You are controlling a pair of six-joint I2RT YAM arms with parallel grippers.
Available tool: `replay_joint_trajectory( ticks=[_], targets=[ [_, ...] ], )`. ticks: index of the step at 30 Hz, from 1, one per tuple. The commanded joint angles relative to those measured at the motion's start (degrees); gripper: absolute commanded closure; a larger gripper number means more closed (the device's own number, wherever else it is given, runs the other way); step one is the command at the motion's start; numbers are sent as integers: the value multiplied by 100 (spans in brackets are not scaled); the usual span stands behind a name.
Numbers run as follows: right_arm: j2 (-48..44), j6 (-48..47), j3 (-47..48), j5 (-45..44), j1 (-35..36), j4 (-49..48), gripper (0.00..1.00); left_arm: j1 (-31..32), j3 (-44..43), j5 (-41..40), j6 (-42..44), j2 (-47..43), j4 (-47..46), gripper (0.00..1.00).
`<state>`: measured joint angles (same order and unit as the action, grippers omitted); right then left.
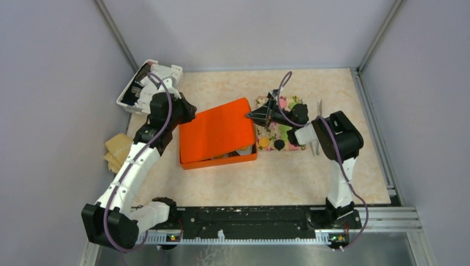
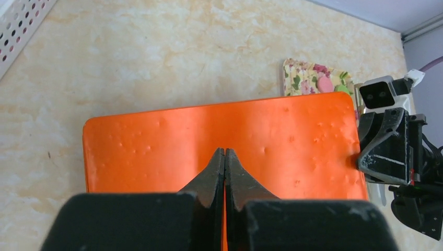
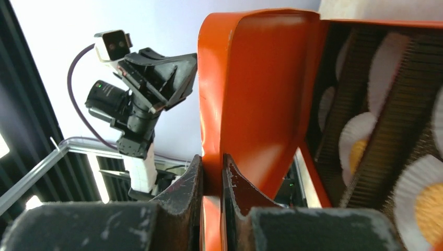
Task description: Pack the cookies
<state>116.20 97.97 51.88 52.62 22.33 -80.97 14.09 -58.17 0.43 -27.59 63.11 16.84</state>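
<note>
Right hand (image 3: pixel 212 159) pinches the glossy orange rectangular lid (image 1: pixel 219 130), tilted over the orange box (image 1: pixel 221 162) of cookies (image 3: pixel 426 204); closing probably needs lowering it, left hand (image 2: pixel 224 156) shut, empty.

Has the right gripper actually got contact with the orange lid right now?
Touching. The right wrist view shows the right gripper closed on the rim of the orange lid, with both fingers pressed against it.
</note>
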Motion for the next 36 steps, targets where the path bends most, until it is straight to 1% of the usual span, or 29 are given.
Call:
replay_joint_trajectory(
  ticks=[1,6,14,17,23,30,36],
  targets=[
    [171,199,175,59,-5,-1763,100,40,224,-243,-59,-267,-158,100],
    [364,165,113,32,-1,-1768,100,59,341,-191,-100,-244,-60,100],
    [-110,378,207,-238,-18,-1759,100,85,309,-109,-106,-173,-8,100],
    [-224,544,428,-325,-13,-1756,100,94,280,-104,-106,-212,-11,100],
    [-168,859,900,-387,-5,-1766,100,103,256,-96,-101,-226,-14,100],
    [-62,873,815,-345,30,-1765,100,112,271,-99,-114,-188,-23,100],
    [262,842,805,-264,296,-1766,100,111,298,-88,-133,-154,-25,100]
  ],
)
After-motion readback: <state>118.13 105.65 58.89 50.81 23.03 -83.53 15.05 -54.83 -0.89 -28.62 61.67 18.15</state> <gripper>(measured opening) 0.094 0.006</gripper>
